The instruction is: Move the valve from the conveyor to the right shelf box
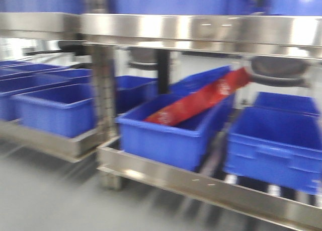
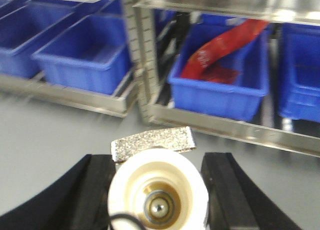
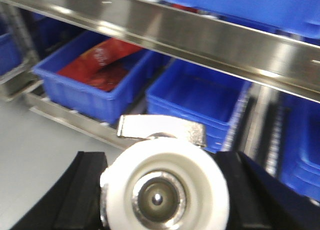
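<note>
The left pincer (image 2: pixel 159 192) is clamped on a white, round-bodied valve, the left valve (image 2: pixel 158 200). It sits between two black fingers (image 2: pixel 95 190), with a speckled silver handle (image 2: pixel 152 144) across its top. The right pincer (image 3: pixel 162 192) is clamped the same way on a matching right valve (image 3: pixel 165 195), whose metal handle (image 3: pixel 162 131) also lies across the top. Both valves are held close to the wrist cameras, above the grey floor (image 1: pixel 45 201) and not yet at the shelf (image 1: pixel 201 28). The conveyor is not in view.

Farther out stands the stainless-steel shelf, with a broad shiny front rail and rows of blue boxes. On the lower tier, the middle box (image 1: pixel 166 135) holds a long red packet (image 1: pixel 201 100) that leans out over its far right corner. Just to the right of it is the right box (image 1: pixel 274 145), and no contents show in it. All three views are blurred.

Pick-up looks finished, so this seems to be the carrying stage. The next move calls for bringing a valve in beneath the front rail and over the open top of the right box. The pincer would then lower and open, keeping clear of the rail and the box with the packet.
</note>
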`<state>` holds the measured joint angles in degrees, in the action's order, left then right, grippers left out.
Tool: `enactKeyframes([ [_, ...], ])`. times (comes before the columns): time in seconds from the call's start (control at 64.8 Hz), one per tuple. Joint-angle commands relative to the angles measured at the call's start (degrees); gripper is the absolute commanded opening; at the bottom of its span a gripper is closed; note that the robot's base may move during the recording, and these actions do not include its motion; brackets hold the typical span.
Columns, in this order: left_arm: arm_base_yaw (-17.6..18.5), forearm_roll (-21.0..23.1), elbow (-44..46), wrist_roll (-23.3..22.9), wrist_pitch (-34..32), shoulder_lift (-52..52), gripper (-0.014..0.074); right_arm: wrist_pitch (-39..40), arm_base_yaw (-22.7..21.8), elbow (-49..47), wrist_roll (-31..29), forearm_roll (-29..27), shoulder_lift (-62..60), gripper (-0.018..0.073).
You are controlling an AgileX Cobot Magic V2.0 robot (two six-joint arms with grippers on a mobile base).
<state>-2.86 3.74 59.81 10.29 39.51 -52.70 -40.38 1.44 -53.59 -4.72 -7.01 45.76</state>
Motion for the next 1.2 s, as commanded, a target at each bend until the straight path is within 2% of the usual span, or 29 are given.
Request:
enactKeyframes([
  [0.0,0.2,0.6,0.5,-0.4,-3.2,0.6,-0.0111,4.0,0.0,-1.0,-0.1,0.1,-0.7,-0.0162],
  [1.187,0.2,0.6,0.5,-0.4,-3.2,0.5,-0.0111,4.0,0.0,-1.0,-0.1,0.1,-0.7,-0.0162],
])
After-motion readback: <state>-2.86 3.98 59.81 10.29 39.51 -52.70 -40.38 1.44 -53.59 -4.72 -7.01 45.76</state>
